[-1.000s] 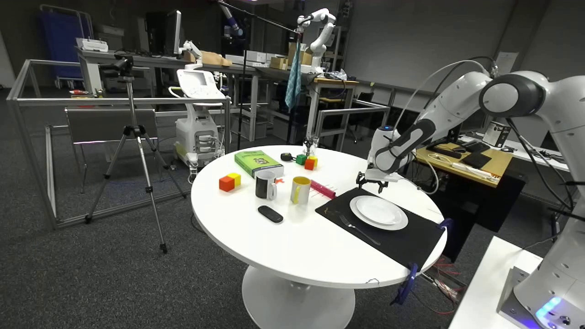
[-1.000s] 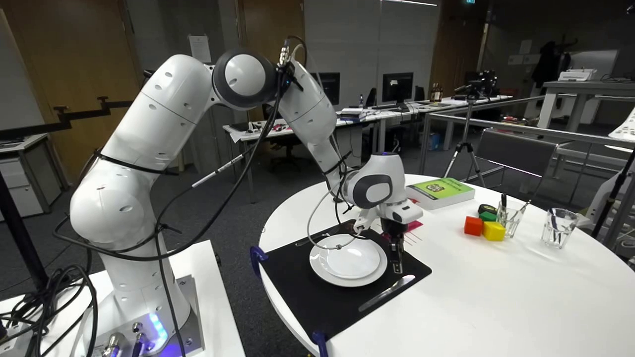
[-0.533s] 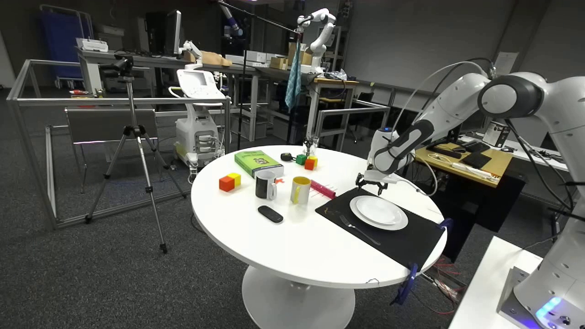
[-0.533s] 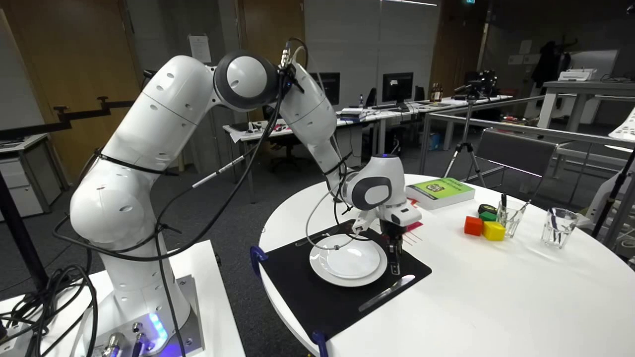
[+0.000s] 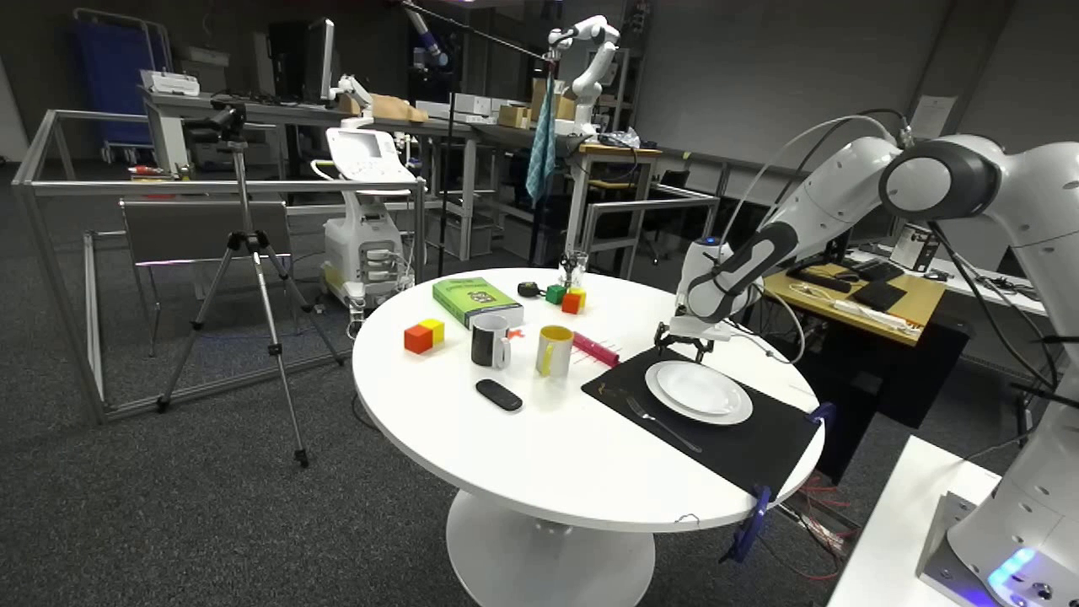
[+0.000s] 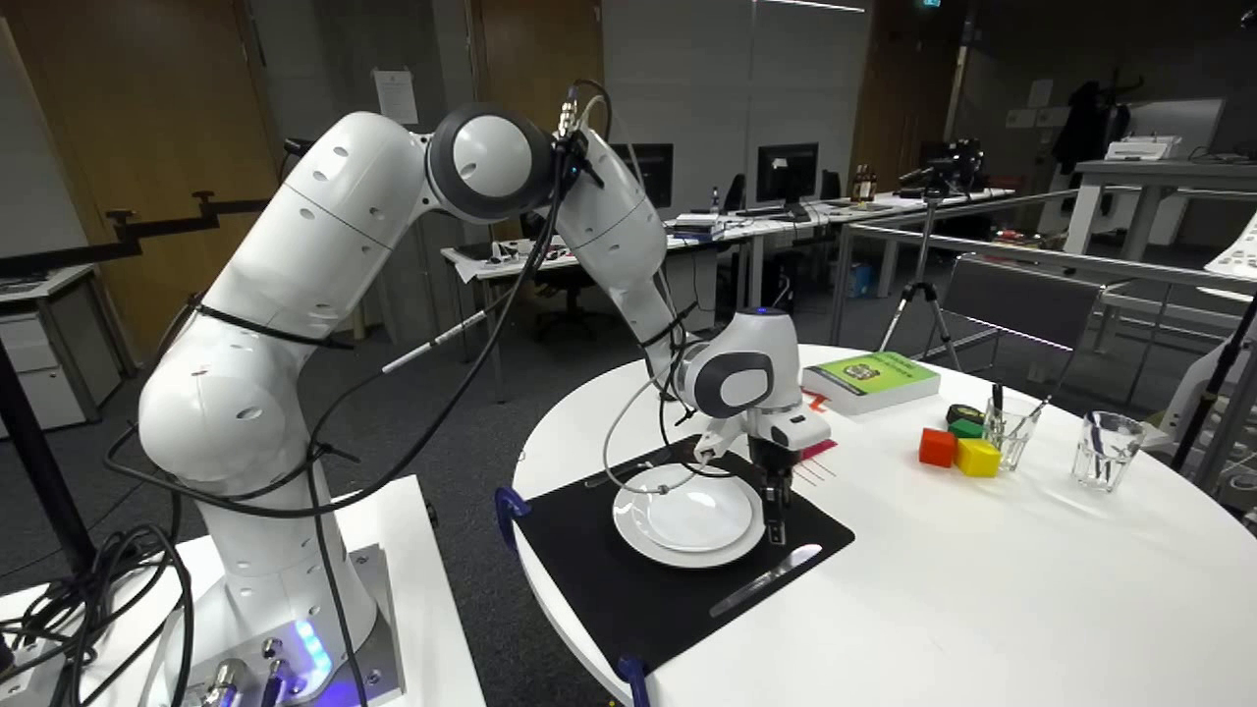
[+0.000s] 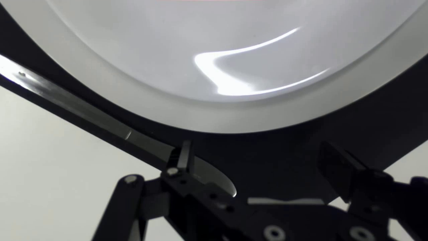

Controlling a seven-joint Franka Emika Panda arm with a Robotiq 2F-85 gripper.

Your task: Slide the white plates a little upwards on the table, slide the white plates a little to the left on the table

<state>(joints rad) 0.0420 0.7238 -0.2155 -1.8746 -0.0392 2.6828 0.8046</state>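
The white plates (image 5: pixel 700 389) are a smaller plate stacked on a wider one. They lie on a black mat on the round white table (image 5: pixel 523 459), and show in both exterior views (image 6: pixel 692 516). In the wrist view the plates (image 7: pixel 214 67) fill the upper part. My gripper (image 5: pixel 681 350) points down beside the plates, on the side away from the robot base; it also shows in an exterior view (image 6: pixel 776 520). In the wrist view its fingers (image 7: pixel 255 150) are spread wide with nothing between them. A strip of mat shows between rim and fingers there.
A knife (image 6: pixel 766 579) lies on the black mat (image 6: pixel 609 589) near my fingers; it passes under the left finger in the wrist view. A fork (image 5: pixel 662 424) lies beside the plates. Two mugs (image 5: pixel 554 350), a green book (image 5: pixel 478 301) and blue clamps (image 6: pixel 511 516) are around.
My gripper has moved slightly, toward the plates in an exterior view, with its fingertips now close to the rim. The plates show no clear movement.
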